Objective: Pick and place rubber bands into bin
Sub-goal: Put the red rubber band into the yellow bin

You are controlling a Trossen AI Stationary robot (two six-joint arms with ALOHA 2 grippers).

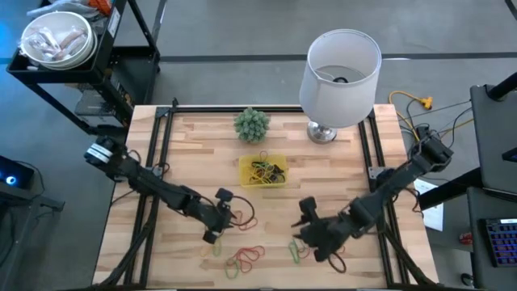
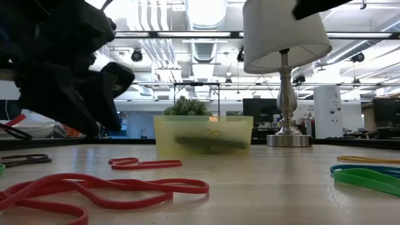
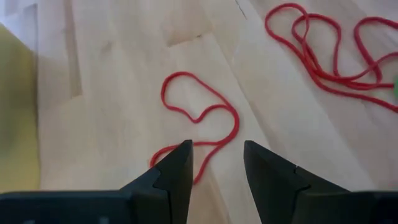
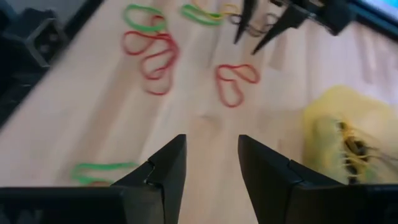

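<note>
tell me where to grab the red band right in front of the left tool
Pinch the near end of the red band, where its strand crosses just ahead of the left tool. It lies flat on the table, so come straight down with the open tool straddling one strand.

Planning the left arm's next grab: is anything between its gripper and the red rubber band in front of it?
Nothing visible. The left gripper is open, its dark fingers just short of the thin red rubber band loop, which lies alone on bare wooden table. The right gripper is open elsewhere.
</note>
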